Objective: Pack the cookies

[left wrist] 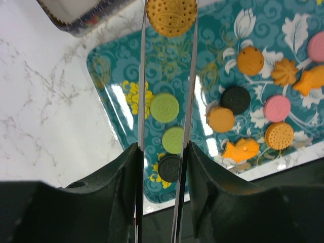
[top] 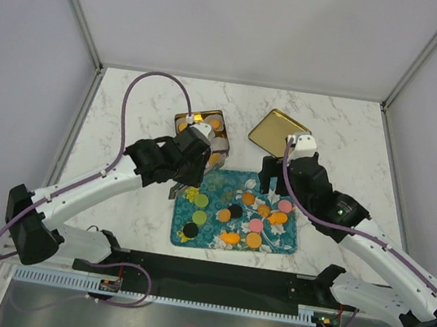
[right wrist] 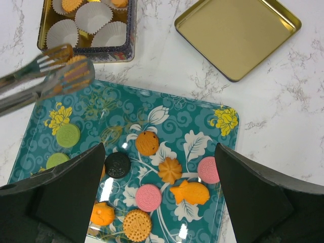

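My left gripper is shut on a pair of metal tongs. The tongs' tips pinch a round orange cookie, also seen as the held cookie, in the air over the teal tray's far left corner, just short of the tin. Several more cookies lie on the tray: green, black, pink and orange ones. My right gripper hangs open above the tray's right half, holding nothing.
The square tin beyond the tray holds white paper cups, some with cookies in them. Its gold lid lies upside down on the marble table to the right of it. The tray sits near the arms' bases.
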### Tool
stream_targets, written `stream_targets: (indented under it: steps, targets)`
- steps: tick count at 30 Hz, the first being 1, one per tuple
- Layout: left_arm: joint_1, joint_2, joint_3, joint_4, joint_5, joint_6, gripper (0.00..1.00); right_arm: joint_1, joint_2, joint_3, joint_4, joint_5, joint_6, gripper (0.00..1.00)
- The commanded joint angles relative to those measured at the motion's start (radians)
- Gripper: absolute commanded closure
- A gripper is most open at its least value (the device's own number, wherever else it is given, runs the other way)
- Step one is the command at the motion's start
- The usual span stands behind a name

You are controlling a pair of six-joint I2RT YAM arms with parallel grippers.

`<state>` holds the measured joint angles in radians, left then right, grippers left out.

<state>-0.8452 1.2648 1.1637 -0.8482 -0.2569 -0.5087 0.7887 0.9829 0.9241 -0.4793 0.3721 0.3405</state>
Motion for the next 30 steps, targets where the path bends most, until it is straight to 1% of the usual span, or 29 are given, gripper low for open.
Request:
stream_targets:
  steps: [1,3,7,8,11,20,30]
  targets:
    - [0.052,0.036,0.114,0.012,-0.044,0.067,0.54,-0.002,-0.018,0.016,0.011,0.014,-0.003,0.02]
    - [0.096,0.079,0.151,0.014,-0.056,0.1,0.54,-0.003,-0.016,0.016,0.008,0.014,-0.005,0.02]
    - [0.192,0.166,0.244,0.021,-0.038,0.15,0.54,-0.003,-0.021,0.018,0.005,0.014,-0.003,0.02]
    - [0.225,0.183,0.255,0.024,-0.035,0.163,0.54,-0.002,-0.023,0.016,0.005,0.014,-0.003,0.02]
    - [0.274,0.246,0.286,0.044,-0.012,0.179,0.54,-0.003,-0.026,0.018,0.002,0.016,-0.005,0.02]
    - [0.314,0.393,0.346,0.083,0.031,0.2,0.53,-0.003,-0.029,0.018,0.001,0.007,-0.003,0.02]
    - [0.317,0.442,0.349,0.092,0.018,0.202,0.51,-0.005,-0.041,0.005,-0.002,0.007,0.0,0.02]
